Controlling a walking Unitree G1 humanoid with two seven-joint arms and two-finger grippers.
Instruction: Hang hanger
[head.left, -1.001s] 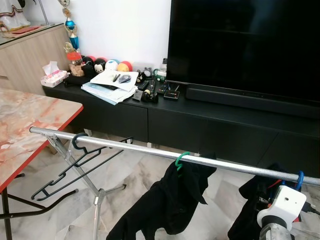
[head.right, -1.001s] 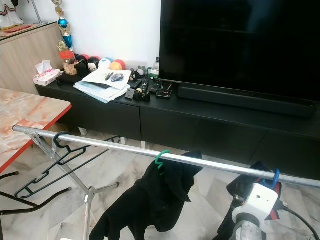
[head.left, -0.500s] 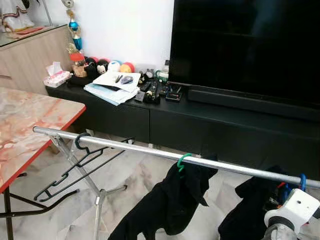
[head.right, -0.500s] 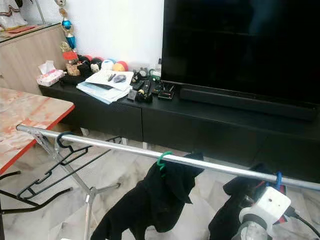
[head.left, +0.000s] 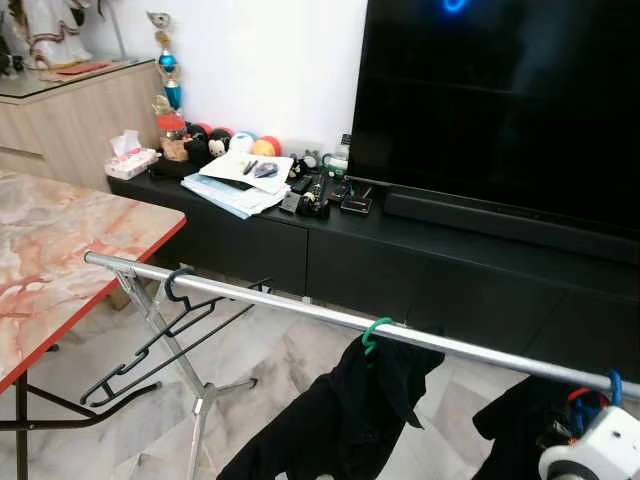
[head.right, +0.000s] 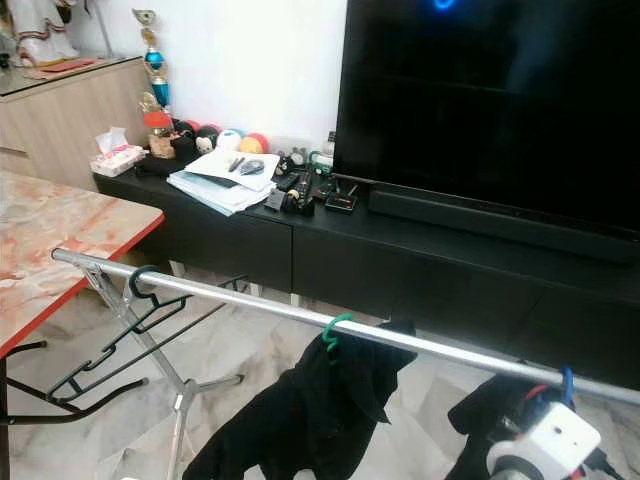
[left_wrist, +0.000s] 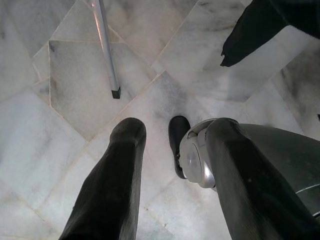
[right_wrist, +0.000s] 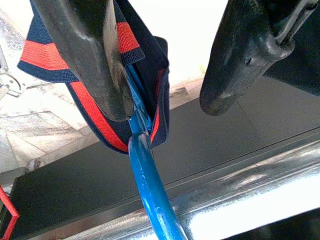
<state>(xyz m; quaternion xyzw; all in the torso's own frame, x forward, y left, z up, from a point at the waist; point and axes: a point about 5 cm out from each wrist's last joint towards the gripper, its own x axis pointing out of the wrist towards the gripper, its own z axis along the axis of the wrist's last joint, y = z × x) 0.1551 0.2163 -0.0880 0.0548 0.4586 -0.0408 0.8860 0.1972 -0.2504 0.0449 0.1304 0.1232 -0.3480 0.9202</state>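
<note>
A silver rail (head.left: 300, 308) of a drying rack crosses in front of me. A blue hanger (right_wrist: 150, 195) with a navy and red collared garment (right_wrist: 80, 75) has its hook over the rail (right_wrist: 240, 200) at the right end (head.left: 612, 385). My right gripper (right_wrist: 167, 107) is open just behind that hook. One finger (right_wrist: 90, 60) rests against the collar and hanger neck, the other stands apart. My right wrist (head.left: 600, 455) is below the rail. My left gripper (left_wrist: 175, 131) hangs open over the floor.
An empty black hanger (head.left: 180, 285) hangs at the rail's left end. A green hanger (head.left: 372, 333) with a black garment (head.left: 340, 420) hangs mid-rail. A marble-topped table (head.left: 60, 260) stands at left. Behind are a black TV cabinet (head.left: 420, 270) and the rack's leg (left_wrist: 107, 50).
The whole picture has shifted, so the camera moved. My right wrist now sits lower and further right in the eye views. The blue hanger stays hooked on the rail.
</note>
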